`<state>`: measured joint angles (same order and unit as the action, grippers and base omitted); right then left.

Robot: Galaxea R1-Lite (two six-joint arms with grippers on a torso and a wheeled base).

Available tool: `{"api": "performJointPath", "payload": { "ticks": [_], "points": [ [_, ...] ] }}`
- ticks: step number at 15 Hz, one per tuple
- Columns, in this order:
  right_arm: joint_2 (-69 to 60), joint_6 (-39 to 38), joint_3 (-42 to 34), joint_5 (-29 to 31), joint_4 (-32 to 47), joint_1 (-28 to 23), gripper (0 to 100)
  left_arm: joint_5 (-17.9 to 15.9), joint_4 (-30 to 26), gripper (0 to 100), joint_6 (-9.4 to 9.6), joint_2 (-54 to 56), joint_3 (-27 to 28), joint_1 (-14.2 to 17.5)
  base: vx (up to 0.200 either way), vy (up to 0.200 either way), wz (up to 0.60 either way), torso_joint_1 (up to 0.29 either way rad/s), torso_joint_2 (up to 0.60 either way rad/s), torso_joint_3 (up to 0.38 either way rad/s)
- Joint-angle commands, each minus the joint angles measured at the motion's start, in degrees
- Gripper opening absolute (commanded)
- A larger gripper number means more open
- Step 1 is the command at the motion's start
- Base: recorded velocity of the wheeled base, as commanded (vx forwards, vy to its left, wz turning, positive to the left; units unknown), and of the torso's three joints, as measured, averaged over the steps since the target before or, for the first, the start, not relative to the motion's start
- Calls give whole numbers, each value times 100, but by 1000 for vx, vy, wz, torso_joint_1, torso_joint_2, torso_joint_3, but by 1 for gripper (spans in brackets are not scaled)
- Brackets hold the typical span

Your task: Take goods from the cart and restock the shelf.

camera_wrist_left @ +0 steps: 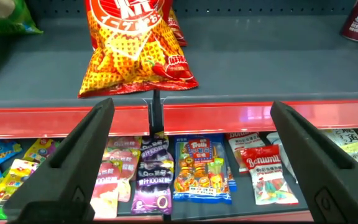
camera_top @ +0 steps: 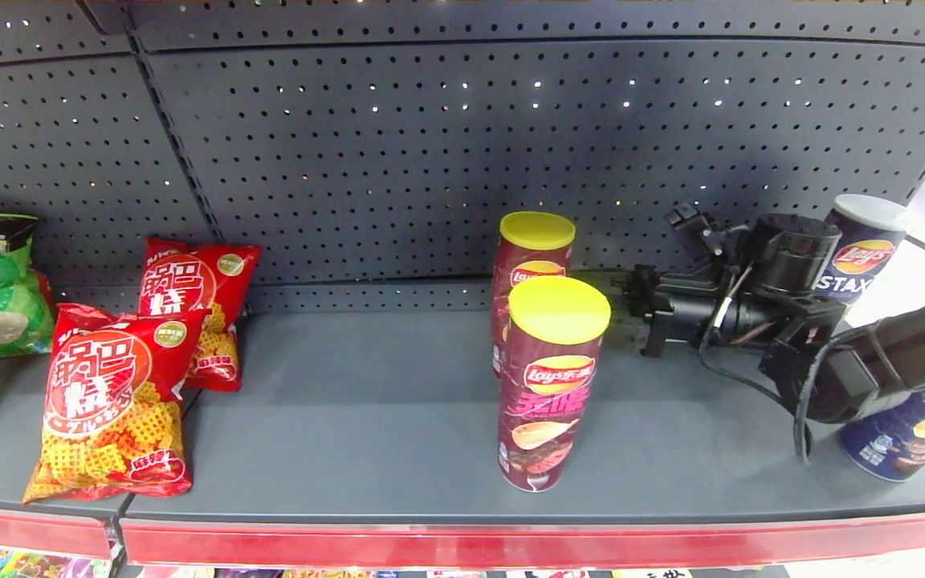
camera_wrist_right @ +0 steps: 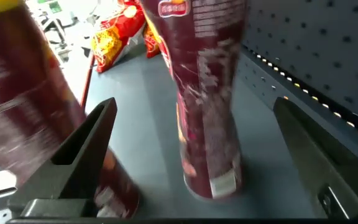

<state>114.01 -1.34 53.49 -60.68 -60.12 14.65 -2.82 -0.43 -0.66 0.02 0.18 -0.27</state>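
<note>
The rear can [camera_top: 533, 269] is standing on the shelf [camera_top: 366, 417], with my right end effector [camera_top: 645, 315] hovering released at its three o'clock. My left end effector [camera_wrist_left: 191, 112] is hanging open and empty, so I am judging more restocking is left.

My right arm [camera_top: 896, 353] sits at three o'clock in the head view, matte black throughout; the forearm is a boxy sleeve ending in a rounded joint; a stubby black cylinder [camera_top: 792, 249] tops the wrist; a black cable [camera_top: 800, 425] loops loose beneath it toward five o'clock; a thin pale wire [camera_top: 726, 309] runs along the housing; the right gripper [camera_top: 645, 315] is built of angular black blocks; the left gripper [camera_wrist_left: 191, 104] has two dark wedge fingers [camera_wrist_left: 73, 168], tapering to blunt tips; one carries a small round mark, perhaps a screw.
</note>
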Motion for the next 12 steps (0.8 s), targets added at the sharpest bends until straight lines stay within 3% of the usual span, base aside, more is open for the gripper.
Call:
{"api": "performJointPath", "payload": {
  "ticks": [1, 6, 12],
  "points": [
    [-300, 46, -260, -22, 1, -129, 100, 0, -1, 100, -4, -2, -1, 0, 0, 0, 0, 0, 0, 0],
    [-880, 363, -1113, -286, -8, -217, 100, 0, -1, 100, -4, -2, -1, 0, 0, 0, 0, 0, 0, 0],
    [-1364, 538, -1588, -576, -8, 2, 100, 0, -1, 100, -4, -2, -1, 0, 0, 0, 0, 0, 0, 0]
  ]
}}
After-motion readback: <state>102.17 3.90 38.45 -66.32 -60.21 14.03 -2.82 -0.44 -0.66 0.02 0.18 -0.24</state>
